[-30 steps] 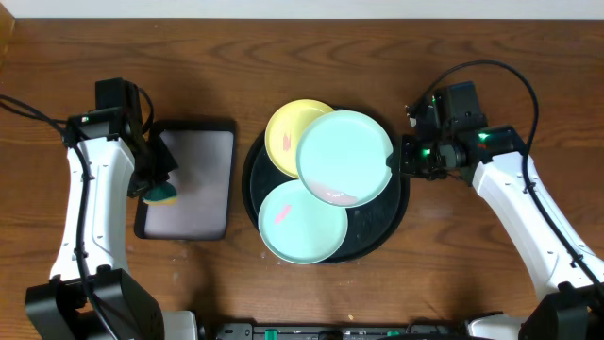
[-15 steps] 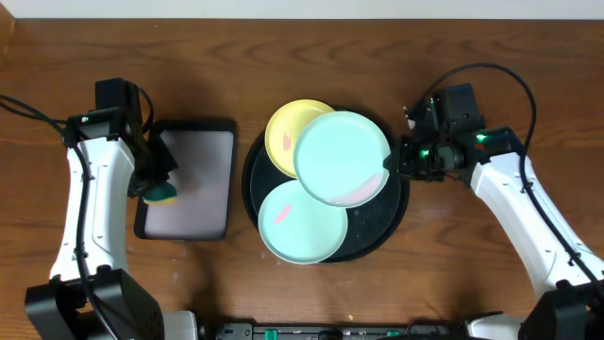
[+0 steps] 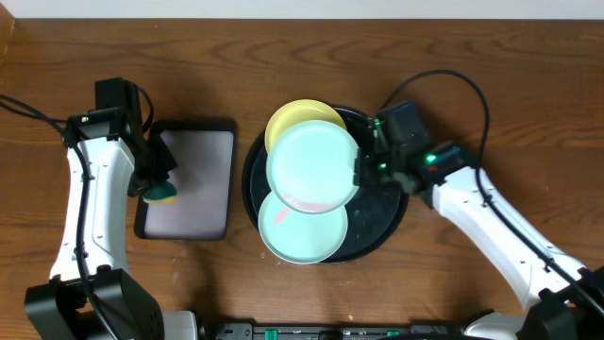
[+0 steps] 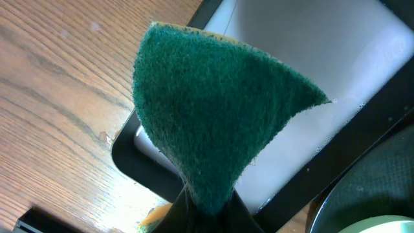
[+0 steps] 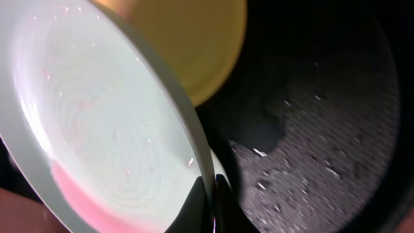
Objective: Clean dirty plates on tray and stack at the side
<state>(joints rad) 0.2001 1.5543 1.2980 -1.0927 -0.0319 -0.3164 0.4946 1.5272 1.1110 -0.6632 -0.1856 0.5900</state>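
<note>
While the right claw (image 3: 361, 177) stays out of the wash, it is clenched on the rim of a mint plate (image 3: 311, 168), and we have that plate raised over the round black tray (image 3: 389, 219). It overlaps the yellow plate (image 3: 300, 121) and the second mint plate (image 3: 304, 227), which both lie in the tray. From the right wrist we see a pink smear (image 5: 84, 194) along the held plate's near edge, so it looks dirty.

Over on the other side, the left claw (image 3: 159, 184) is clamped on a green sponge (image 4: 213, 110) at the edge of the rectangular tray (image 3: 193, 203), well apart from the plate.

We read this as the wiping step: plate picked, scrub not yet begun. Next, plate and sponge must meet, green face on the smear, with a firm rim grip so the plate does not swivel. Nothing is stacked on the counter (image 3: 236, 57) yet.
</note>
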